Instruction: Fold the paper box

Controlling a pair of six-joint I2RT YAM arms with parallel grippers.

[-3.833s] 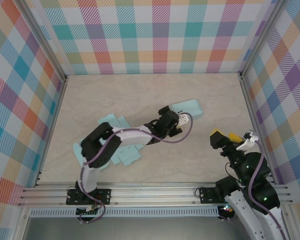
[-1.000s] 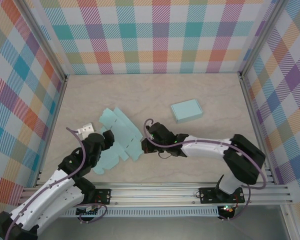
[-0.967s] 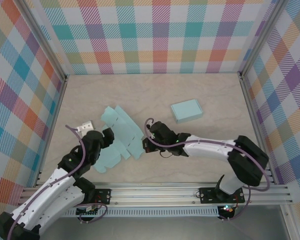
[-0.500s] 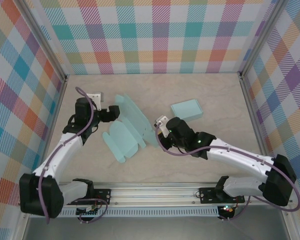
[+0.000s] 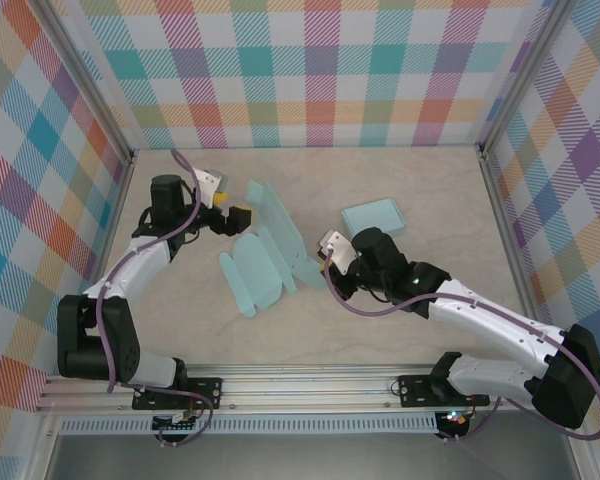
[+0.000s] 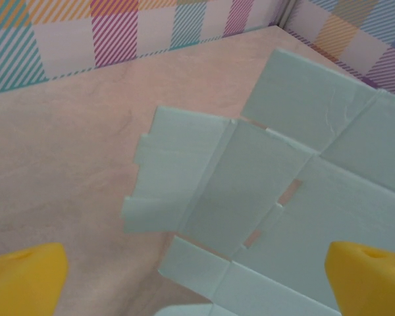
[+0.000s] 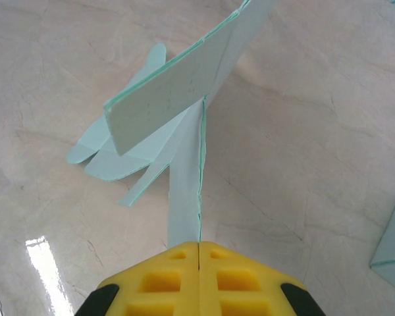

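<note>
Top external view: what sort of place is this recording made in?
Probably a purpose-built robot test cell: a marble-look tabletop walled by plaid panels on an aluminium frame, with a partly folded paper box as the workpiece.

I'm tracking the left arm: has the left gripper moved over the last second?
Yes. The left gripper has moved away from the near rail, toward the back wall, and its jaws stand open.

The flat paper box (image 5: 252, 280) is matt teal card, creased. The marbled tabletop (image 5: 300, 350) looks smooth and faintly glossy.
</note>
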